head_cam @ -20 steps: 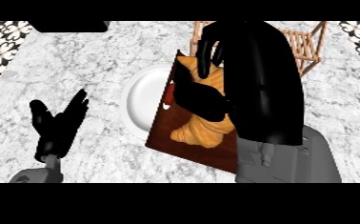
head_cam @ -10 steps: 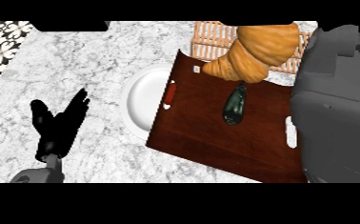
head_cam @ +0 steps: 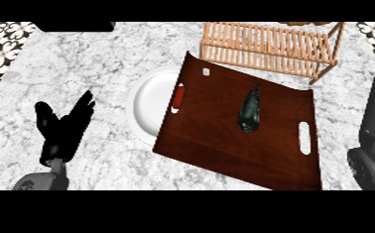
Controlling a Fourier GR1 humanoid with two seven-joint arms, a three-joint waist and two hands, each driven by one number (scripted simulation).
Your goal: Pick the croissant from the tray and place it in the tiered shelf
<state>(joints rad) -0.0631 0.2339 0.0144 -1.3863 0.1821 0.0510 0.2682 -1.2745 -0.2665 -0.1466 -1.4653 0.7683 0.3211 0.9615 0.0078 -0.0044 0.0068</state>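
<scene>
The dark brown tray [head_cam: 219, 143] lies tilted across the counter's middle, and only a dark green, long vegetable [head_cam: 250, 111] lies on it. No croissant shows on the tray. The wooden tiered shelf [head_cam: 271, 46] stands just behind the tray. At its far top edge is a thin brown sliver [head_cam: 302, 24]; I cannot tell whether it is the croissant. My left hand [head_cam: 66, 128] rests open at the lower left, fingers up, holding nothing. At the right edge only a dark strip of my right arm [head_cam: 366, 138] shows.
A white plate [head_cam: 150, 103] lies partly under the tray's left edge. The marble counter [head_cam: 95, 63] spreads around it, with a patterned wall strip [head_cam: 13, 33] at the far left and a black block [head_cam: 73, 26] at the back left.
The right arm has pulled back from over the shelf to the right edge. The croissant it held above the shelf no longer shows. The left hand has not moved.
</scene>
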